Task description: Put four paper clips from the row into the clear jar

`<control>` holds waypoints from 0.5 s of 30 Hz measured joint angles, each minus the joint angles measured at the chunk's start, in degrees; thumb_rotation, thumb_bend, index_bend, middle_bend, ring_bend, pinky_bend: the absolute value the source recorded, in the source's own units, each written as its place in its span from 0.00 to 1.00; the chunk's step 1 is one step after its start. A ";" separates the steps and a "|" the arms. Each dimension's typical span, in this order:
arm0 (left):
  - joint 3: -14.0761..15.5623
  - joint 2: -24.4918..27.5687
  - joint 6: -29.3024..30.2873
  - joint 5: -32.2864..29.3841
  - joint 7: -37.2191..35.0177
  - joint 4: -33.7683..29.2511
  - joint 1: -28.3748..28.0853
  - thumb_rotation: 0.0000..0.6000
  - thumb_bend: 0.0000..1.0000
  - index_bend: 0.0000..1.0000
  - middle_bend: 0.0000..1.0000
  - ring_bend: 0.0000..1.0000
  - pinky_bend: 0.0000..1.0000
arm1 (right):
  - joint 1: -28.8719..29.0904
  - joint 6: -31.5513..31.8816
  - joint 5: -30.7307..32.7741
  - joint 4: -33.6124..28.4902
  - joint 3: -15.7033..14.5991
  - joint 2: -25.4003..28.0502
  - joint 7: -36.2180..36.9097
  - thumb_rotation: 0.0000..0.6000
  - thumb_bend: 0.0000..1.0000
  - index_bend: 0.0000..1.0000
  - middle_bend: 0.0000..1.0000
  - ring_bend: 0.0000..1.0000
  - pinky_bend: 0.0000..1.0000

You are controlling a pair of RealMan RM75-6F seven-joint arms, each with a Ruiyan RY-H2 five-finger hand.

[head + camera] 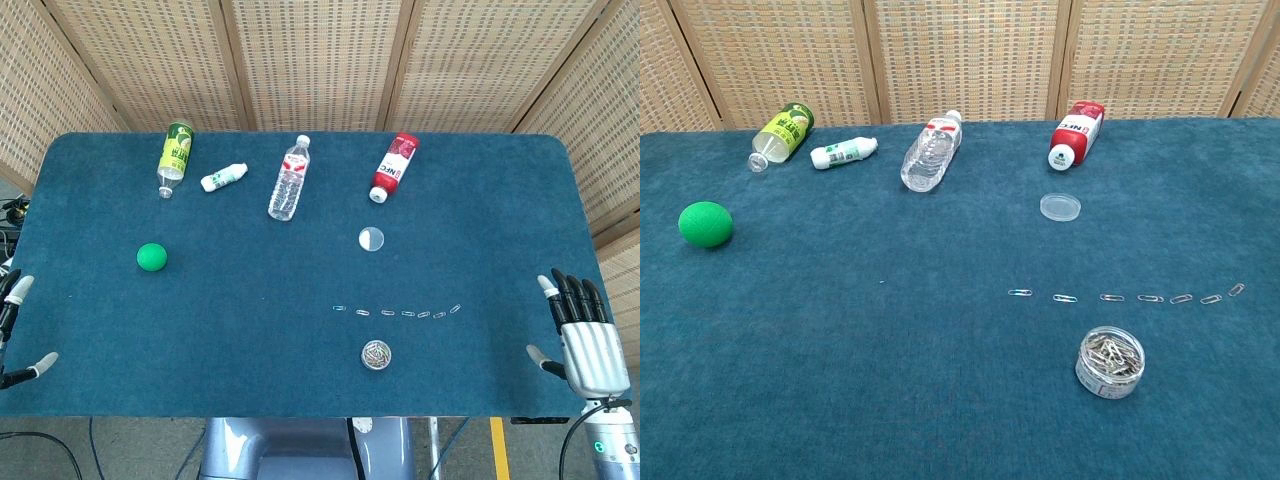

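Along the far edge of your dark blue felt-covered desk (250, 330) lie a green-labelled bottle on its side (176, 157), a small white bottle (224, 178), a clear plastic water bottle (289, 179) and a red-and-white bottle (393, 167), with a green foam ball (151, 257) off to the left. None of these sits between your hands and the work. A loose round clear lid (370, 239) lies behind the row of thin wire paper clips (1130, 297), and the small clear round jar (1110, 362), open and already holding clips, stands just in front of that row. Your right hand (583, 335) is held above the desk's right edge, fingers spread, holding nothing. Your left hand (16, 335) is mostly cut off at the left edge; only spread fingertips show, nothing in them. Single clips are small but can be told apart in the head view.
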 measured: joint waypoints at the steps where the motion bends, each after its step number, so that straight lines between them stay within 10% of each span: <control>1: 0.00 -0.03 -0.06 0.00 0.09 0.03 -0.01 1.00 0.00 0.00 0.00 0.00 0.00 | 0.00 -0.22 0.07 0.06 0.07 -0.04 -0.08 1.00 0.00 0.00 0.00 0.00 0.00; 10: -0.20 -0.26 -0.69 -0.62 0.64 -0.02 -0.20 1.00 0.00 0.00 0.00 0.00 0.00 | 1.04 -3.27 0.07 1.36 0.14 -1.09 -1.62 1.00 0.00 0.03 0.00 0.00 0.00; 15: -0.40 -0.59 -1.77 -1.31 1.48 -0.04 -0.66 1.00 0.00 0.00 0.00 0.00 0.00 | 4.14 -7.31 -1.89 3.42 0.22 -2.41 -3.04 1.00 0.21 0.28 0.00 0.00 0.00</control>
